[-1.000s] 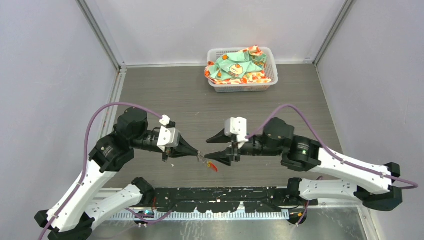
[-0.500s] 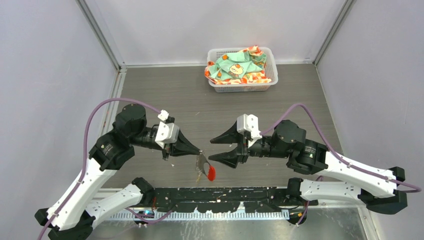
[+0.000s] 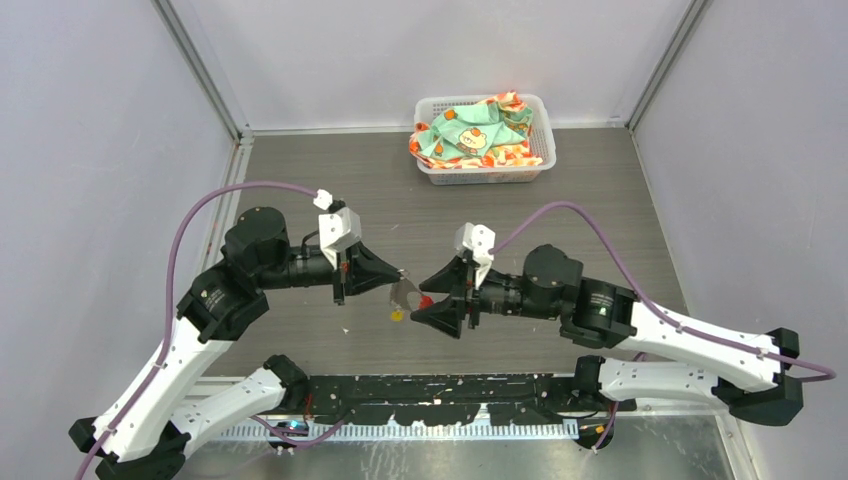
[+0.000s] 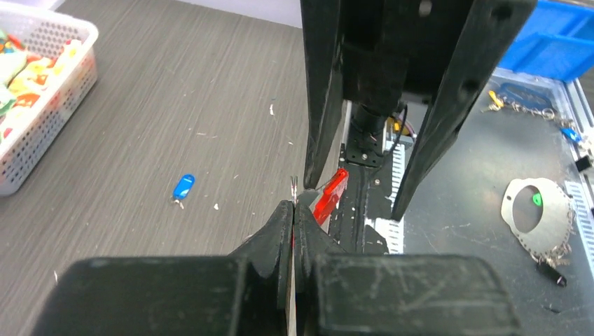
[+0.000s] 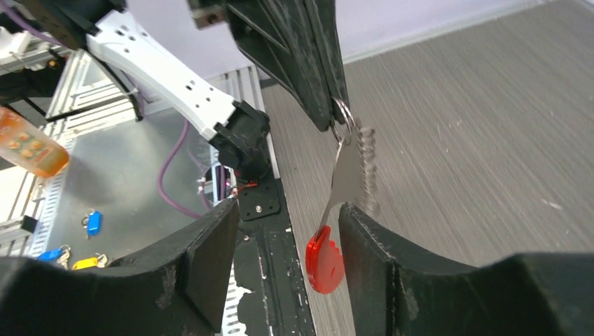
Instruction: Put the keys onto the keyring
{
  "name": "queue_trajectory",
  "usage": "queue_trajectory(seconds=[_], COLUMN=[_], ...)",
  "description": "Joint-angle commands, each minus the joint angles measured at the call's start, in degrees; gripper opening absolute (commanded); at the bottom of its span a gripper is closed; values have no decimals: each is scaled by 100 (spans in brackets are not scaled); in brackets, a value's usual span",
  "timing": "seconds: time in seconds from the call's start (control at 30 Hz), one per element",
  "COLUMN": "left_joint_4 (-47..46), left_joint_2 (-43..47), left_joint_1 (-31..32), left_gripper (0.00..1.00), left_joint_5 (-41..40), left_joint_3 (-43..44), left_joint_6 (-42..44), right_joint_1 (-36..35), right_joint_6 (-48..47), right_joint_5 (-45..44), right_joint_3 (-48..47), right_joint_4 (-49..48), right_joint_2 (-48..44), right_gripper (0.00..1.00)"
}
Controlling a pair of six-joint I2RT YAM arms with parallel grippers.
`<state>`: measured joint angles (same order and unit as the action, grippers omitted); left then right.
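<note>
My left gripper [image 3: 401, 276] is shut on the thin grey keyring [image 5: 342, 114], which it holds above the table. A metal blade and the red tag [image 5: 324, 259] hang down from the ring, and the red tag [image 4: 330, 196] shows just past the left jaws. My right gripper [image 5: 288, 227] is open. The red tag hangs between its fingers [image 5: 382, 259], close to the right one. The blue-tagged key [image 4: 183, 187] lies flat on the table. A yellow speck [image 3: 397, 315] shows below the ring. Whether it hangs or lies on the table I cannot tell.
A white basket [image 3: 534, 165] holding patterned cloth stands at the back of the table. The black rail [image 3: 450, 385] carrying the arm bases runs along the near edge. Beyond the table lie spare tagged keys [image 5: 85, 262] and a blue bin [image 4: 553, 42].
The left gripper has lifted the keyring and carried it away from the near edge. The right gripper has moved down slightly, opened wider, and now brackets the hanging red tag.
</note>
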<state>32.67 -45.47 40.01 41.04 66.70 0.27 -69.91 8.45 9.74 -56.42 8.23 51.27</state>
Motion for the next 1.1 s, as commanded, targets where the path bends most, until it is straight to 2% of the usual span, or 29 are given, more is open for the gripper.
queue_trajectory(seconds=[0.0, 0.2, 0.3, 0.37, 0.53, 0.67, 0.87, 1.07], left_joint_4=[-397, -322, -198, -71, 353, 457, 960, 1294], left_joint_2=[43, 59, 40, 4, -227, -358, -621, -838], left_joint_1=[14, 11, 9, 7, -2, 5, -2, 3], left_gripper=[0, 0, 0, 0, 0, 0, 0, 0], left_joint_5=[-660, -967, -1217, -1461, -2186, -2119, -2304, -2442], left_joint_3=[60, 107, 144, 186, 398, 456, 538, 607], left_joint_6=[-487, -756, -906, -1003, -1428, -1495, -1022, -694], right_joint_1=[-50, -168, -272, -348, -532, -677, -1003, -1062], right_joint_6=[37, -202, -357, -462, -750, -813, -956, -857], right_joint_5=[-597, -1269, -1641, -1883, -2178, -2516, -3487, -3718], right_joint_3=[-88, -85, -17, -21, -398, -992, -1612, -1721], right_joint_4=[103, 63, -37, -30, 536, 1296, 2119, 2279], right_joint_2=[388, 634, 512, 427, 573, 1063, 1588, 1700], right_gripper=[56, 22, 8, 1, 1, 1, 1, 4])
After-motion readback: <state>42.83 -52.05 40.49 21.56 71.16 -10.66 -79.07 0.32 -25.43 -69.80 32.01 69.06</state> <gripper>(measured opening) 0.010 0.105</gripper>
